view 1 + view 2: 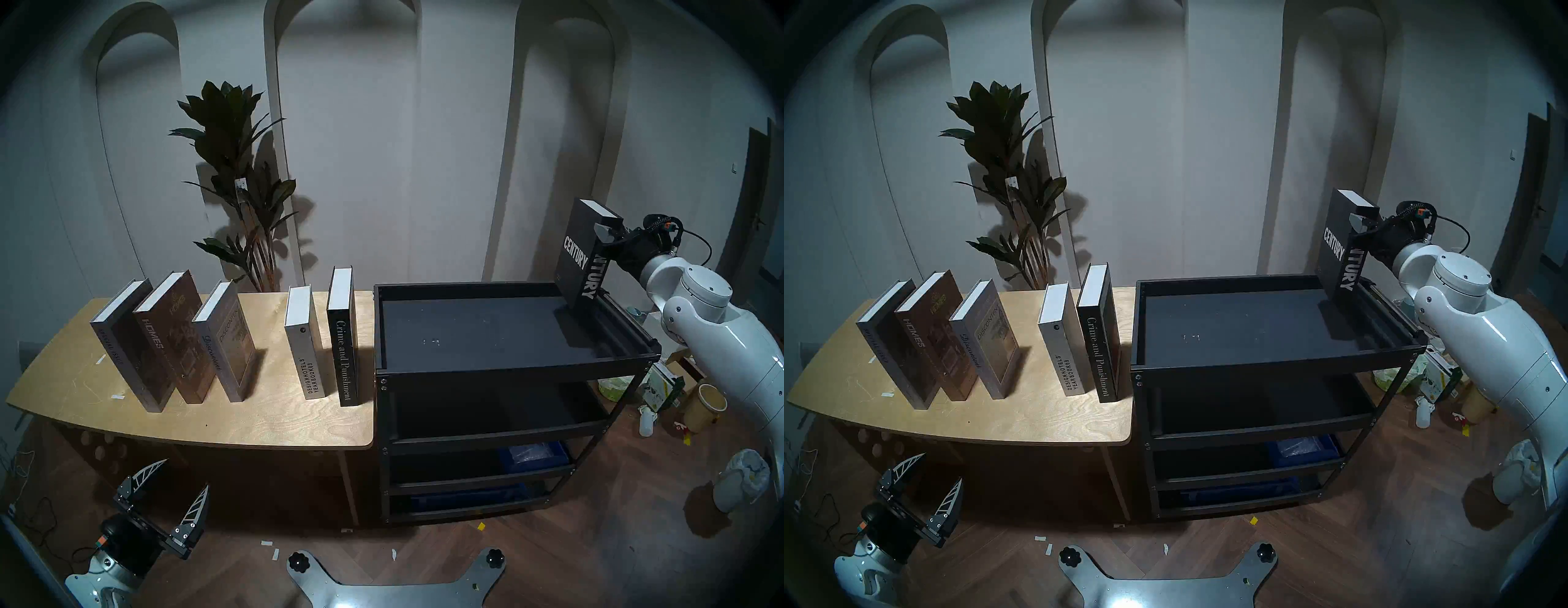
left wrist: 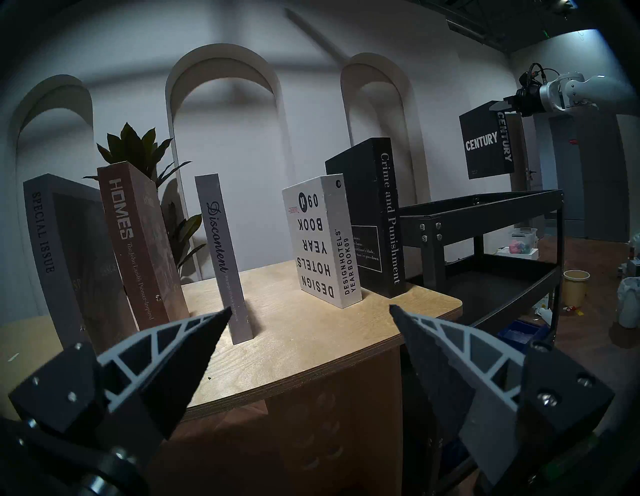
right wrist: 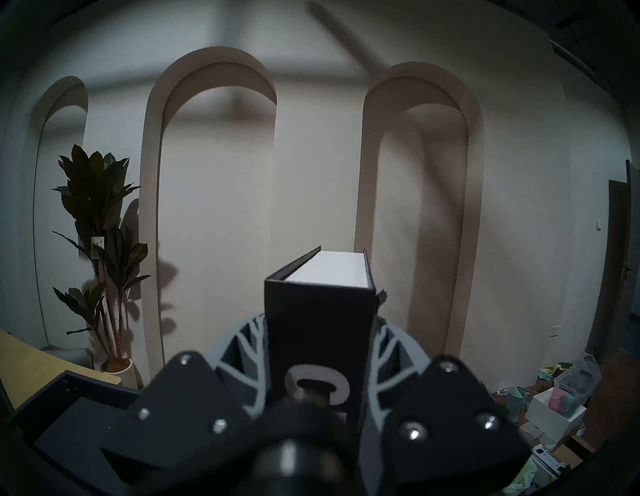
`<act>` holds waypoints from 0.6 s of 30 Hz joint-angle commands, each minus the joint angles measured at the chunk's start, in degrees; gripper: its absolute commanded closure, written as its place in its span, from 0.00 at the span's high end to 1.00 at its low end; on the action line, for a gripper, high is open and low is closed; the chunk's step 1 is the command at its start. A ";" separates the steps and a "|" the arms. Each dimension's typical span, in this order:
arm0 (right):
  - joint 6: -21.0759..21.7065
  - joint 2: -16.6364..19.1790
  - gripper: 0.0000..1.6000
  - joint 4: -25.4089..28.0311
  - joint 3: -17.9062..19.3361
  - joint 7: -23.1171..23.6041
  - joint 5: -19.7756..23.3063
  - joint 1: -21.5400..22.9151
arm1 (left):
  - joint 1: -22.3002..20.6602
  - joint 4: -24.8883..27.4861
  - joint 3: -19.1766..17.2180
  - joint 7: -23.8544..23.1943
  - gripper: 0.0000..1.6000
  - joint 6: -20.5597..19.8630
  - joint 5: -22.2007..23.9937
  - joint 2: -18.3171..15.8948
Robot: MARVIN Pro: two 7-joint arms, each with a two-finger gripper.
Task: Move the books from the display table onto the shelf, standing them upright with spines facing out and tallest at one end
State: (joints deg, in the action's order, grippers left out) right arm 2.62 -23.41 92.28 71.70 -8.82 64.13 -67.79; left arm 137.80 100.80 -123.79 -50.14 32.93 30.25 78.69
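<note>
My right gripper (image 1: 604, 231) is shut on the spine edge of the black "Century" book (image 1: 575, 254), held upright over the far right corner of the black shelf (image 1: 509, 373). From the left wrist, the Century book (image 2: 485, 145) seems to hang just above the tray. On the plywood display table (image 1: 275, 416) stand "Special Issue" (image 1: 123, 348), "Homes" (image 1: 169, 335), "Discontent" (image 1: 225, 339), "Design Hotels Yearbook 09" (image 1: 303, 339) and "Crime and Punishment" (image 1: 343, 339), all upright. My left gripper (image 1: 185, 473) is open and empty, low before the table's front edge.
A potted plant (image 1: 242, 182) stands behind the table. Blue bins (image 1: 534, 456) sit on the shelf's lower tiers. A yellow bucket (image 1: 704, 412), a white bin (image 1: 742, 479) and boxes clutter the floor to the right of the shelf.
</note>
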 commanded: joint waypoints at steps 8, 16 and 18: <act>-5.38 -1.78 0.00 -9.14 0.28 8.77 -4.08 5.22 | 0.05 0.86 0.03 -0.12 1.00 -0.01 0.00 -0.23; -9.35 -0.70 0.00 -10.51 0.83 13.37 -2.79 0.72 | 0.10 0.91 0.05 -0.07 1.00 -0.03 -0.01 -0.25; -9.91 -0.59 0.00 -10.99 1.14 14.18 -2.10 -0.08 | 0.10 0.91 0.05 -0.06 1.00 -0.03 -0.01 -0.26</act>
State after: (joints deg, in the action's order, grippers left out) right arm -3.70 -24.88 81.71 71.34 2.78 60.47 -65.72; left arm 137.89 100.83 -123.76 -50.10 32.94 30.26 78.55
